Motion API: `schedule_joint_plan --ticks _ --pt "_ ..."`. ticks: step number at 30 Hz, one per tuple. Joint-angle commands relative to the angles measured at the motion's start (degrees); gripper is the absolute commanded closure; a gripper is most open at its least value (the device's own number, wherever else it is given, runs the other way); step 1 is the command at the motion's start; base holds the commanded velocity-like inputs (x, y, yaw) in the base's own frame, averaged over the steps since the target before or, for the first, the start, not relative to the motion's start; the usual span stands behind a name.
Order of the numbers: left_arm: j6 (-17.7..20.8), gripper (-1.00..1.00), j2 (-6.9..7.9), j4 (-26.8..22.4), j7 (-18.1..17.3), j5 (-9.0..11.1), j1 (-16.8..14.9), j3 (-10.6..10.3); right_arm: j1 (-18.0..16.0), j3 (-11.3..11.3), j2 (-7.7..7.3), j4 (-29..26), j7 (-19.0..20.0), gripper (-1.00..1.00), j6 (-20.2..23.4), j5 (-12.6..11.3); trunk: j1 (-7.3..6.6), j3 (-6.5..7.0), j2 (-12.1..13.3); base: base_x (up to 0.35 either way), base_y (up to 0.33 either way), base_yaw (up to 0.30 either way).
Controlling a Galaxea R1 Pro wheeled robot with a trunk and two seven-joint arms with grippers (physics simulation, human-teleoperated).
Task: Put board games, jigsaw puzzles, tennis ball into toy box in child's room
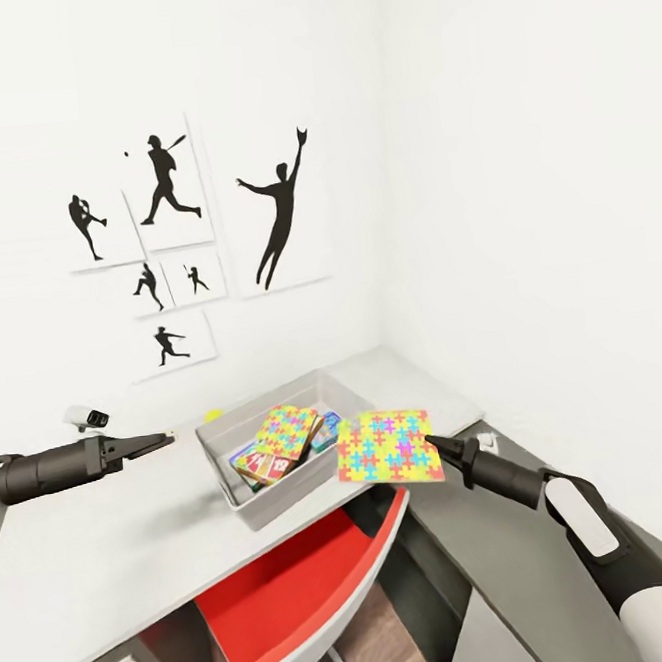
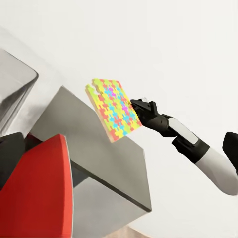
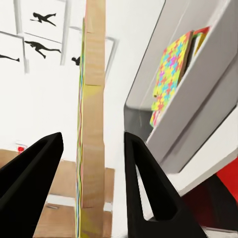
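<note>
Right gripper point(image 1: 434, 449) pinching a jigsaw puzzle point(image 1: 387, 447) by its edge, held flat just beside the toy box point(image 1: 242, 434), likely for dropping in. Other puzzle point(image 1: 286, 429) and board games point(image 1: 265, 465) inside already. Left gripper point(image 1: 168, 439) idle over the worktop point(image 1: 89, 553), jaws wide open.

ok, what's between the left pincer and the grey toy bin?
Head view: only bare light-grey desk top between left pincer and translucent grey bin.

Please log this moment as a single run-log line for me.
right gripper: holds jigsaw puzzle beside toy box | left gripper: empty | toy box: one puzzle, board games inside
</note>
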Motion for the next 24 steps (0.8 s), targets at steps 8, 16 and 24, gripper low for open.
schedule_joint_plan --ticks 8,16,24 --pt "0.61 -1.00 -0.03 0.01 -0.24 -0.06 -0.07 -0.03 -0.03 -0.02 -0.02 -0.01 0.05 1.00 0.28 -0.18 0.03 -0.11 -0.10 0.000 0.000 0.288" --pt "0.60 -1.00 -0.08 0.01 -0.24 -0.06 -0.07 -0.03 -0.05 -0.02 -0.06 -0.01 0.05 1.00 0.28 -0.18 0.03 -0.11 -0.10 0.000 0.000 0.288" --pt "0.61 -1.00 -0.08 0.01 -0.24 -0.06 -0.07 -0.03 -0.06 -0.02 -0.07 -0.01 0.05 1.00 0.28 -0.18 0.03 -0.11 -0.10 0.000 0.000 0.288"
